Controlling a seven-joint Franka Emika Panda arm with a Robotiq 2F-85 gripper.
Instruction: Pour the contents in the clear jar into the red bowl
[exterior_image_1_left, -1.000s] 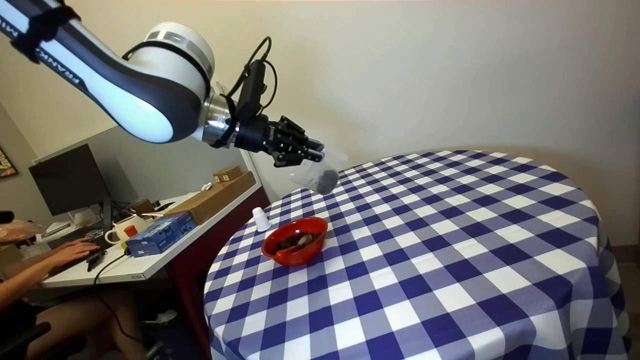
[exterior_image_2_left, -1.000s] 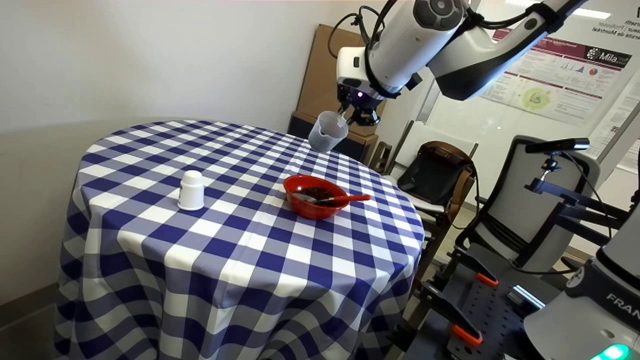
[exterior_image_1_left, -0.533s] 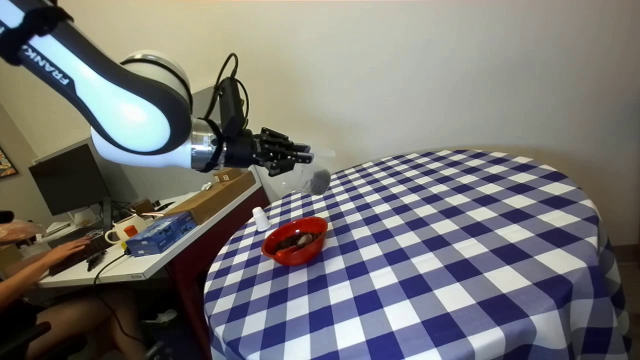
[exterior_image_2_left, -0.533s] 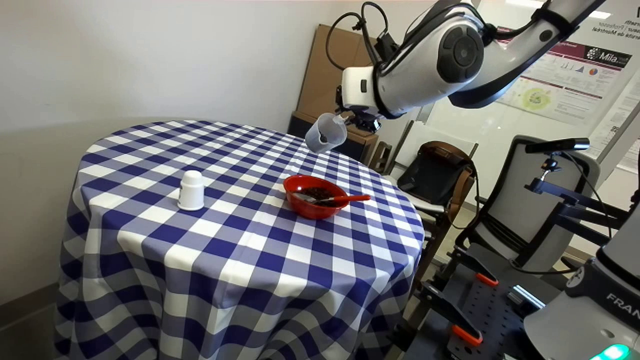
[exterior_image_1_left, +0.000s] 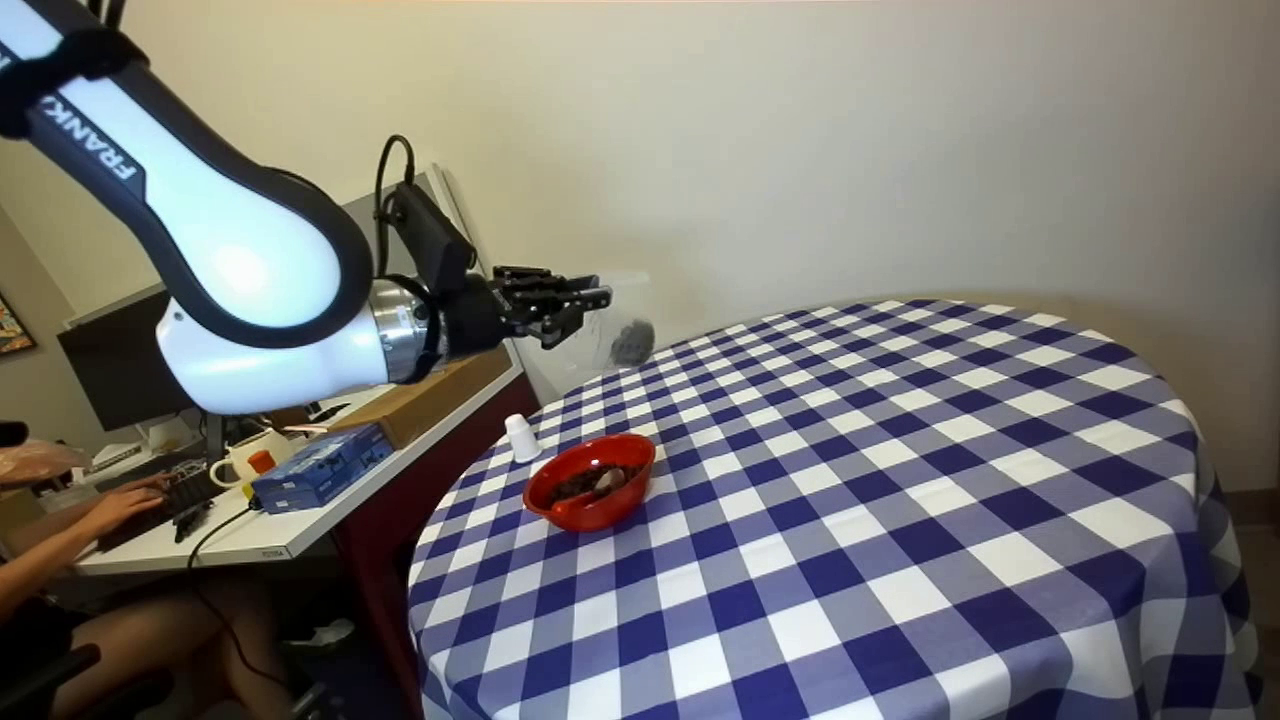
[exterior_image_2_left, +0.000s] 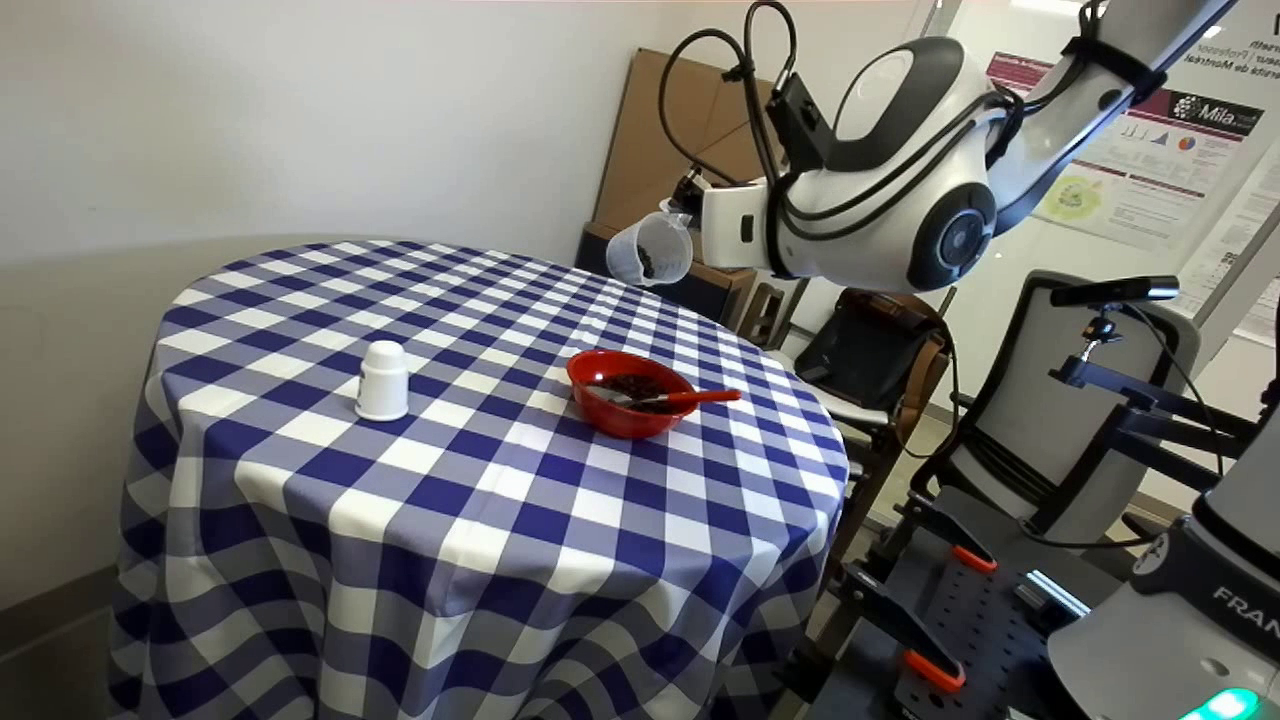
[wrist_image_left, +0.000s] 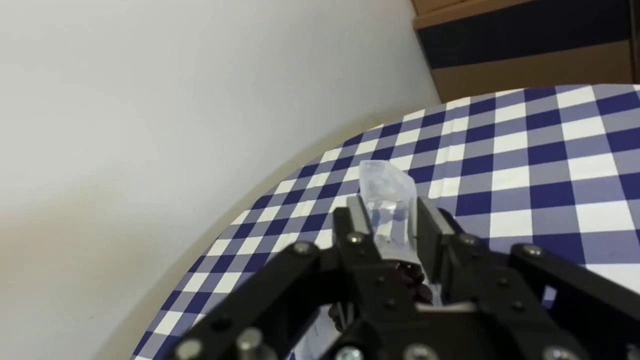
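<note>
The clear jar (exterior_image_2_left: 650, 248), with dark pieces inside, hangs tilted in the air in both exterior views, its mouth turned partly toward the camera in an exterior view. My gripper (exterior_image_1_left: 603, 291) is shut on it. Seen from the wrist, a clear piece of the jar (wrist_image_left: 387, 187) stands between the two fingers of the gripper (wrist_image_left: 389, 215), with dark red-brown pieces just behind. Below the jar, the red bowl (exterior_image_2_left: 630, 425) rests on the table. Dark contents and a spoon with a red handle (exterior_image_2_left: 705, 396) lie in it. The fingers hide part of the jar in the wrist view.
A white shaker-like bottle (exterior_image_2_left: 383, 382) stands on the checkered tablecloth (exterior_image_2_left: 480, 540) near the bowl. A wall lies behind the round table. A desk with a blue box (exterior_image_1_left: 322, 470) adjoins it in an exterior view, where a person's hands (exterior_image_1_left: 125, 505) rest on a keyboard.
The wrist has rotated and the forearm has swung lower. The jar, still held, has tipped further and shifted slightly left in one exterior view. Bowl and bottle have not moved.
</note>
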